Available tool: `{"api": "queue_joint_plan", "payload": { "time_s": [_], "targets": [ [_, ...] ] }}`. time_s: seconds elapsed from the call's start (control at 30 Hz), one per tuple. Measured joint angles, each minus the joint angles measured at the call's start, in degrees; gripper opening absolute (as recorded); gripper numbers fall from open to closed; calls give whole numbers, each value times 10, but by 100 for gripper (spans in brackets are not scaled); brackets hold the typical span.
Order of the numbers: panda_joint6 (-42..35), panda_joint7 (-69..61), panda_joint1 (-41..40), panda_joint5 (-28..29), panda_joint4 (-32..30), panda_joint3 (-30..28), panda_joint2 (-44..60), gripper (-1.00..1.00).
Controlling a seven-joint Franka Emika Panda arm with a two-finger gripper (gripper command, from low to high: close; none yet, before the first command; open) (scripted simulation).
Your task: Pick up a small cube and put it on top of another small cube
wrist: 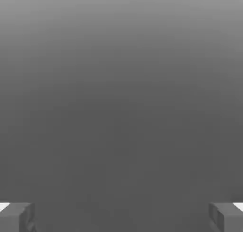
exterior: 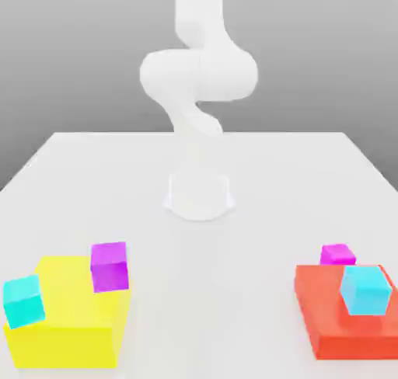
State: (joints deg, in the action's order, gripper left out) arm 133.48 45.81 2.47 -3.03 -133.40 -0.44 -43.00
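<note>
Two small magenta cubes are in the exterior view: one (exterior: 109, 265) rests on the big yellow block (exterior: 66, 323) at the exterior view's left, the other (exterior: 337, 254) sits on the table just behind the big flat red block (exterior: 334, 331) at the right. One small cyan cube (exterior: 23, 300) sits tilted at the yellow block's left edge, and another (exterior: 365, 290) stands on the red block. In the hand view my gripper (wrist: 121, 217) is open, its grey fingertips (wrist: 16, 217) far apart with only plain grey background between them.
The white arm (exterior: 198, 74) rises from its round base (exterior: 199, 195) at the middle of the white table (exterior: 199, 292) and leaves the exterior view's top. Bare table lies between the yellow and red blocks.
</note>
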Motion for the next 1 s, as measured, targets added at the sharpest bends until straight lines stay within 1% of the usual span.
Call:
{"api": "queue_joint_plan", "payload": {
  "time_s": [0.3,0.6,0.8,1.0],
  "targets": [
    [56,7,86,-100,-57,8,108,0],
    [110,34,156,-171,-112,53,213,0],
    [149,71,191,-193,-150,99,280,0],
    [197,131,218,-180,-190,149,343,0]
  ]
}}
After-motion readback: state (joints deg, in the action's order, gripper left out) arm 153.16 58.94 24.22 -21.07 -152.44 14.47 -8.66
